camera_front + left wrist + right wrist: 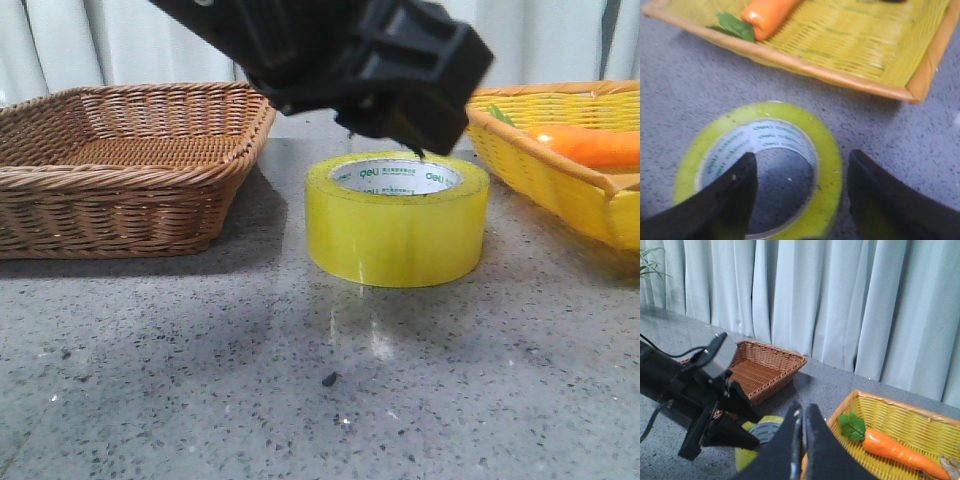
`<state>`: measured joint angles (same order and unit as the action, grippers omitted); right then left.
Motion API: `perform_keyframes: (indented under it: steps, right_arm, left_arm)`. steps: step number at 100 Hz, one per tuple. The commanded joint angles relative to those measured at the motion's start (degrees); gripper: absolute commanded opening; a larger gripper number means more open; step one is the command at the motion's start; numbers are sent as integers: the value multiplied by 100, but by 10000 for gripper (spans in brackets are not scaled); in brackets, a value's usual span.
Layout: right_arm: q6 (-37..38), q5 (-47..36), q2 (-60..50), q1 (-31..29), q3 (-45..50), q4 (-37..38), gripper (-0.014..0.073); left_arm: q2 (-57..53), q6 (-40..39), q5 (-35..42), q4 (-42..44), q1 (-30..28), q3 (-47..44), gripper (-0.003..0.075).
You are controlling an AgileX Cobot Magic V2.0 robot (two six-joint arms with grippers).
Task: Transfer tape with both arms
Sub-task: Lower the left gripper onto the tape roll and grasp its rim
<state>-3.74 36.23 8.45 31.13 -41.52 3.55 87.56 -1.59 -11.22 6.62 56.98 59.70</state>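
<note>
The tape [397, 225], a wide glossy yellow roll with a white core printed in green, lies flat on the grey table between two baskets. My left gripper [405, 135] hangs low over its top. In the left wrist view the left gripper [803, 156] is open. One finger [735, 195] is over the core hole and the other [880, 195] is outside the roll, so they straddle the wall of the tape [832, 170] without closing on it. My right gripper [802, 412] is shut and empty, held high above the tape [742, 457] and the yellow basket's near edge.
A brown wicker basket [120, 165] stands left of the tape. A yellow basket [560, 175] on the right holds an orange carrot [590, 145] with green leaves. Curtains close off the back. Bare grey table lies in front of the tape.
</note>
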Motion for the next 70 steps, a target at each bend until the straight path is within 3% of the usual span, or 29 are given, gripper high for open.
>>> perform_keyframes:
  steps: [1,44,56,70]
  right_arm:
    - [-13,-375,-10,-2,-85,110,-64]
    - [-13,-219,-10,-2,-85,99,-64]
    - [-13,-195,-10,-2,-85,78,-64]
    - [-13,-98,-10,-2,-85,74,-65]
  left_arm:
    - [-4,4,26,21,127,375,379]
    - [696,4,-35,108,140,544,366]
    - [757,4,-46,116,135,544,283]
    - [772,4,-46,116,135,544,116]
